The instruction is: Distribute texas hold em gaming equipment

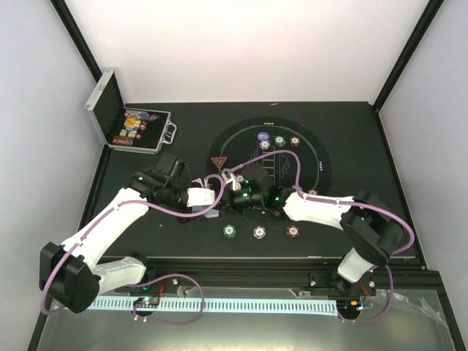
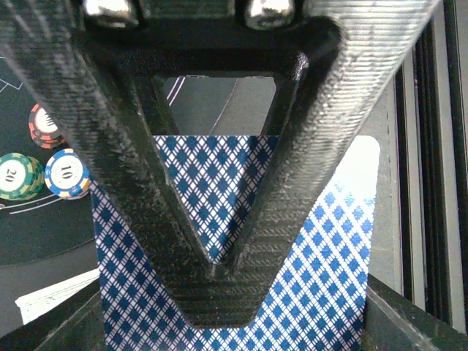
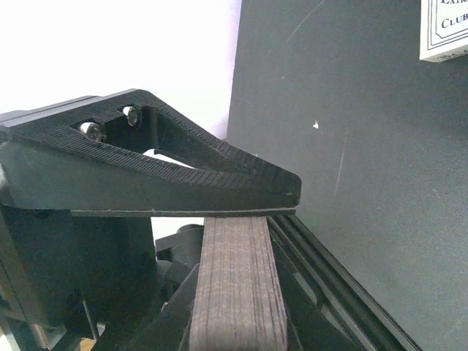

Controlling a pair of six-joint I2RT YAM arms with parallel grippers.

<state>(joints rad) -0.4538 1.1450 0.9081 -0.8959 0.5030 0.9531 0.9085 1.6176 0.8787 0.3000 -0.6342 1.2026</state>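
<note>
My right gripper is shut on a deck of playing cards, seen edge-on between its upper and lower fingers. My left gripper meets it over the middle of the black mat. Its finger lies flat on the blue diamond-patterned back of the top card, and the other finger is hidden behind the card. Three poker chips sit in a row near the front edge. Several more chips lie at the far side of the printed circle. The left wrist view shows red, green and blue chips at its left.
An open silver case holding more chips stands at the back left of the table. A white printed card box lies on the mat. A red triangle marker sits left of the circle. Black rails run along the near edge.
</note>
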